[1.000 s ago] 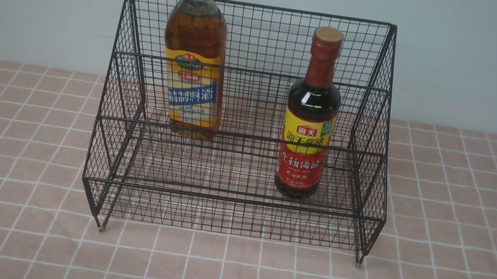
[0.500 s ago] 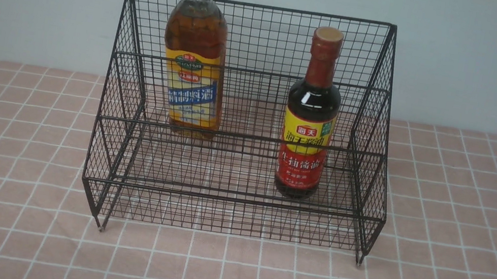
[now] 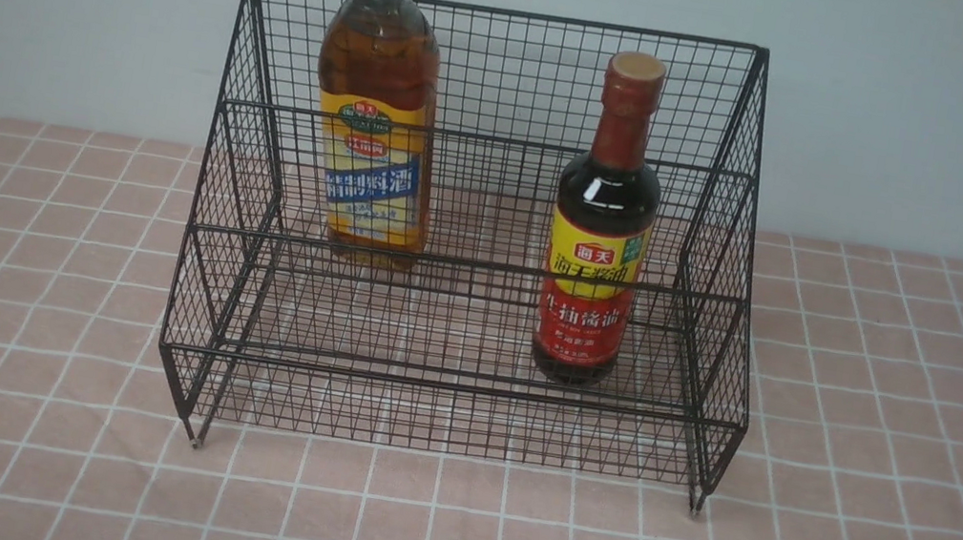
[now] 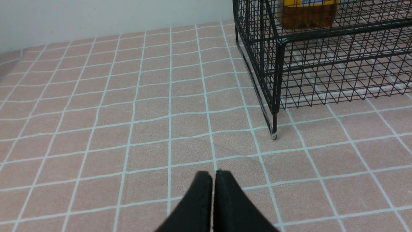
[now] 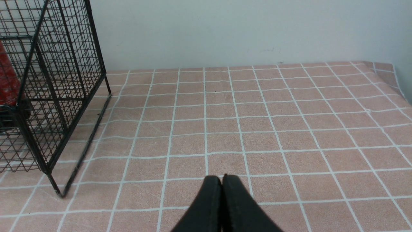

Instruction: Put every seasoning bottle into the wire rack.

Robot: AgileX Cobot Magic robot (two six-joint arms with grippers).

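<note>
Both the left gripper [image 4: 213, 175] and right gripper [image 5: 221, 180] are clenched, grasping nothing

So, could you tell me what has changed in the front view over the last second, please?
Almost nothing. The amber bottle on the upper tier of the wire rack shows at most a tiny wobble at its gold cap; nothing was picked up or released. The dark bottle stays upright on the lower tier, the rack has not shifted, and both the left end effector and right end effector remain shut and empty over the tablecloth.
</note>
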